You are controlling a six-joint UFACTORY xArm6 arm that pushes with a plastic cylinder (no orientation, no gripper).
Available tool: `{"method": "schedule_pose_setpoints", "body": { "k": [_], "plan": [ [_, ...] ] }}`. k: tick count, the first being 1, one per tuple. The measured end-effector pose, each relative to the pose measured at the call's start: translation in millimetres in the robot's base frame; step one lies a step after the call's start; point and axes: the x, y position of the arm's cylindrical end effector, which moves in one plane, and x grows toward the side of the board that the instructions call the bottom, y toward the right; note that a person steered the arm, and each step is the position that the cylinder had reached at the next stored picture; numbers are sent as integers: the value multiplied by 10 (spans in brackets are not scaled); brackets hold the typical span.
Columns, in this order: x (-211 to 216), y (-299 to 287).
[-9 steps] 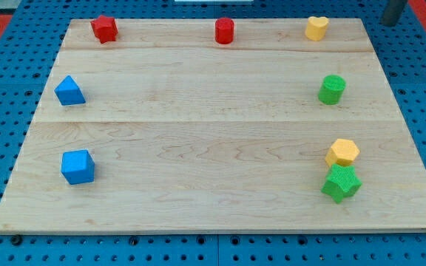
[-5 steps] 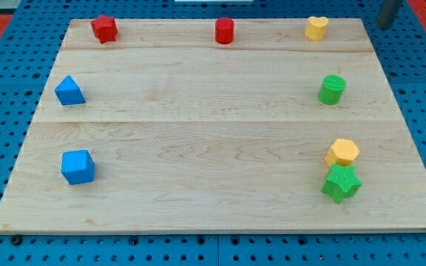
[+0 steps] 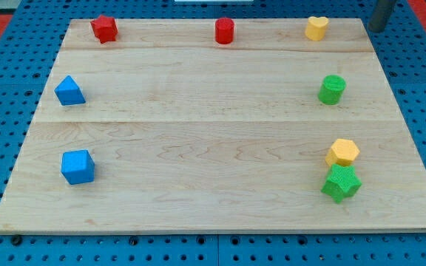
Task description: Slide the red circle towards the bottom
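The red circle [image 3: 224, 31] stands near the top edge of the wooden board [image 3: 213, 148], at the middle. My tip [image 3: 376, 28] is at the view's top right, just off the board's top right corner, far to the right of the red circle and right of the yellow heart [image 3: 316, 28]. It touches no block.
A red star block [image 3: 104, 29] sits at the top left. A blue triangle [image 3: 69, 90] and a blue cube [image 3: 78, 166] are on the left. A green cylinder [image 3: 331, 89], a yellow hexagon [image 3: 342, 152] and a green star [image 3: 341, 183] are on the right.
My tip has moved a little to the left, towards the board's top right corner. No block has moved.
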Motion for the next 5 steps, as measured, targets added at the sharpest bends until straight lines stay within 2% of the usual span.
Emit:
{"method": "schedule_pose_setpoints", "body": {
  "k": [2, 3, 4, 5],
  "plan": [
    [129, 29],
    [354, 29],
    [175, -313],
    [334, -951]
  ]
}}
